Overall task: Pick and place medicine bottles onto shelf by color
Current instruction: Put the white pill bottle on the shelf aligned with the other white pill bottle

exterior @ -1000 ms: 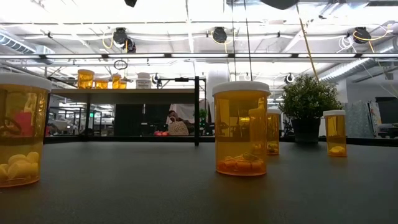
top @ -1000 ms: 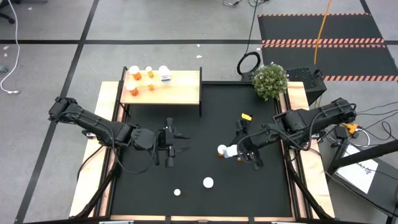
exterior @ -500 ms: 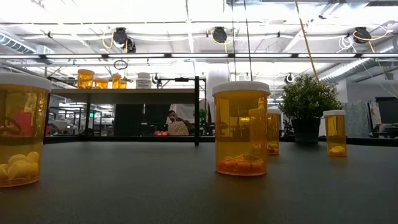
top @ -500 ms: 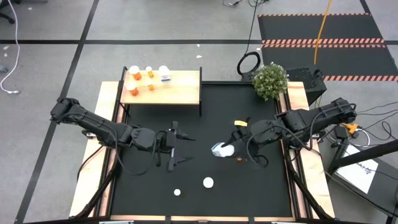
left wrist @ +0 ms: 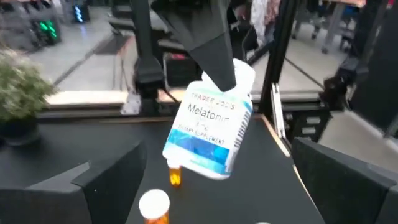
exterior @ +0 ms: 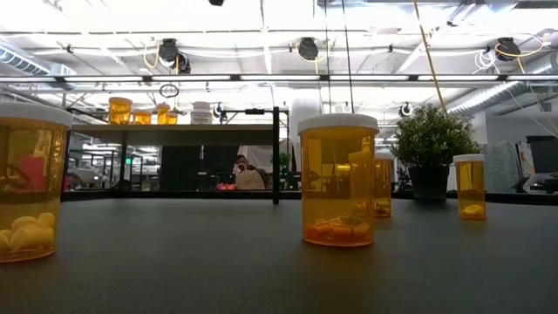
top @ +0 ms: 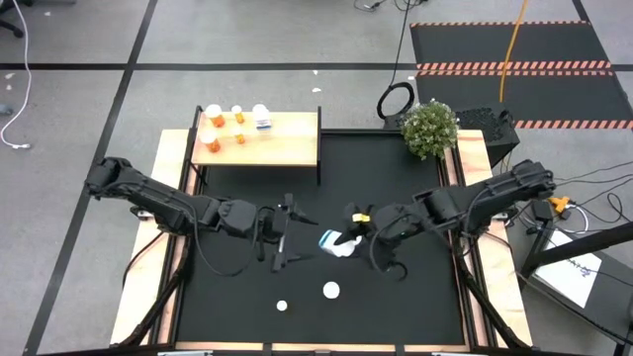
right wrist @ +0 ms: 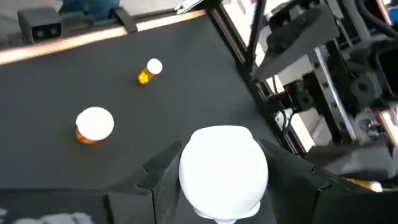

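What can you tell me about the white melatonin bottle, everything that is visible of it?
The white melatonin bottle looks like plastic, with a white cap and a blue-and-white label reading "Melatonin". It hangs tilted above the black mat, near its middle, clamped at the cap by the right hand. The open left hand faces it, not touching.

white bottle (left wrist: 210,132) with blue label; black mat (top: 396,188).

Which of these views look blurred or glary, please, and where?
Left wrist view: the white bottle is soft, its label only partly readable. Right wrist view: its white cap is washed out. Low view: bright ceiling lights, near orange bottle sharp. High view: evenly lit.
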Available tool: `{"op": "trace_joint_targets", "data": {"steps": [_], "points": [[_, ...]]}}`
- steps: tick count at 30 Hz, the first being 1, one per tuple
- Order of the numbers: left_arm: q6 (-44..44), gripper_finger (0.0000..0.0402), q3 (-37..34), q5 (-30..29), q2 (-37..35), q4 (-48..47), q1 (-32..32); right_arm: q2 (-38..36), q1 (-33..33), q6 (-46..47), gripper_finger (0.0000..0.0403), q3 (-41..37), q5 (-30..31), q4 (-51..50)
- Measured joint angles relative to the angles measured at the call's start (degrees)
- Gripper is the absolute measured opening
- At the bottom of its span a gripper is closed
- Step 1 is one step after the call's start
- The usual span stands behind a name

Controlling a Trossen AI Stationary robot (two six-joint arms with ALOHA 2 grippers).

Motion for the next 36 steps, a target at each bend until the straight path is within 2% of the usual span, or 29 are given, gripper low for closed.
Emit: {"op": "trace_joint_targets", "data": {"steps": [6, 12, 24, 29, 32, 36], "points": [[-0.1, 0.0395, 0.0, 4.2, 1.5, -2.1, 1.3, 4.3, 0.1, -4.2, 0.0189, 0.0, -1.5, 3.4], [0.0, 0.0395, -0.1, 11.3, 2.8, -3.5, 2.1, 5.3, 0.1, -8.5, 0.0189, 0.0, -3.0, 6.4], [1.6, 0.0395, -0.1, 11.9, 4.3, -2.8, 3.1, 5.3, 0.1, -17.3, 0.0189, 0.0, -3.0, 8.0], [2.5, 0.0392, -0.1, 11.9, 4.1, -2.2, 3.0, 5.3, 0.1, -17.9, 0.0189, 0.0, -3.0, 8.0], [3.7, 0.0372, -0.1, 11.9, 4.2, -1.5, 3.0, 5.3, 0.1, -17.9, 0.0189, 0.0, -3.0, 8.0], [3.9, 0.0324, -0.1, 11.8, 4.2, -1.2, 3.3, 5.3, 0.1, -17.8, 0.0189, 0.0, -2.9, 8.0]]}}
